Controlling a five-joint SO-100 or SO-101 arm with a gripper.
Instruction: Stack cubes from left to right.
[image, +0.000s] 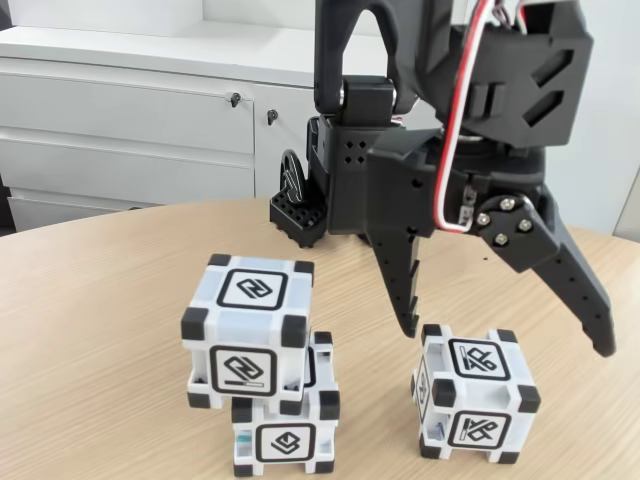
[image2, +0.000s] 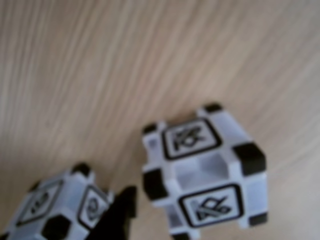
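Note:
Three white cubes with black corners stand on the wooden table (image: 100, 300). In the fixed view two are stacked at the left: the top cube (image: 248, 325) rests off-centre, shifted left, on the bottom cube (image: 285, 435). The third cube (image: 475, 395) stands alone to the right. My black gripper (image: 505, 340) hangs open just above this lone cube, fingers spread to either side of it and nothing between them. In the wrist view the lone cube (image2: 202, 172) lies right of centre, one dark fingertip (image2: 124, 207) shows beside it, and a stacked cube (image2: 60, 207) sits at the lower left.
The arm's black base (image: 300, 210) stands at the back of the table, behind the cubes. White cabinet drawers (image: 130, 120) run behind the table's far edge. Bare table surface stretches left of the stack and between the stack and the lone cube.

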